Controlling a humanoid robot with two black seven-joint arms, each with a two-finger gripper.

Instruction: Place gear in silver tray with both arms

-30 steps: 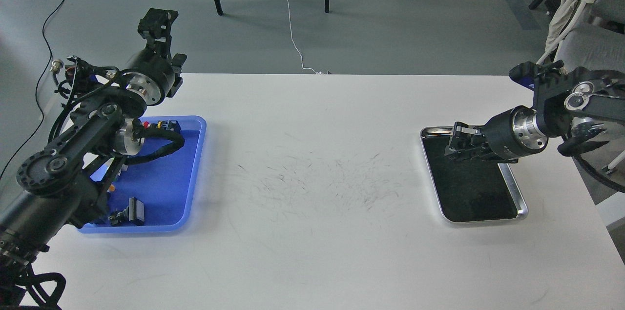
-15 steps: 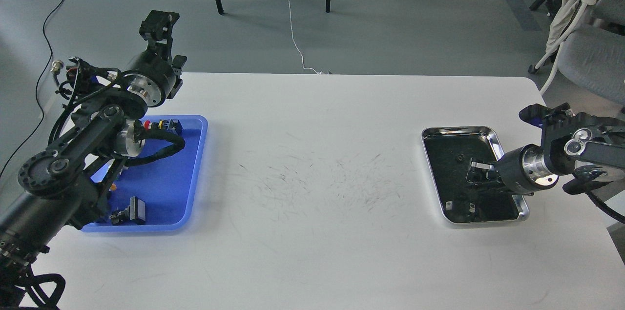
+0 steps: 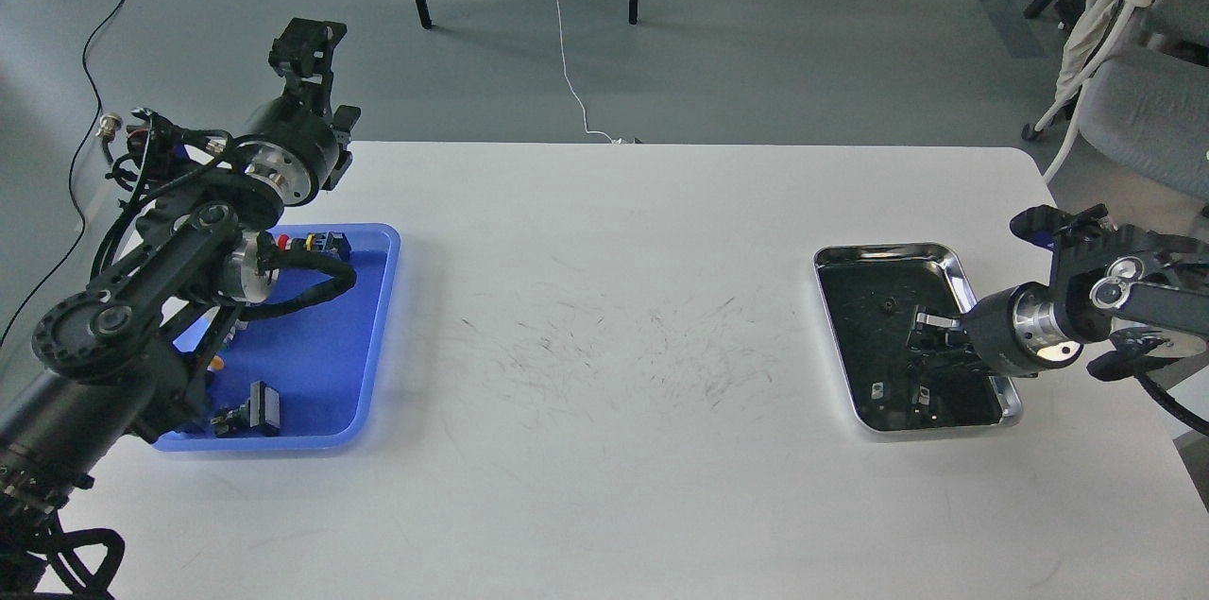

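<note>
The silver tray lies on the white table at the right. A small dark round piece, which may be the gear, lies on the tray's dark bottom in its far half. My right gripper is low over the tray's near right part, apart from that piece. Its fingers are dark against the bottom, so I cannot tell whether they are open. My left gripper is raised above the table's far left corner, beyond the blue tray. It holds nothing that I can see, and its fingers cannot be told apart.
A blue plastic tray at the left holds several small black parts, and my left arm and its cable lie over it. The table's right edge is just beyond the silver tray. A chair stands at the far right.
My right gripper has moved from the tray's far part down and back to its near right part. The small dark piece now shows on the tray's bottom. The left arm has barely moved.
</note>
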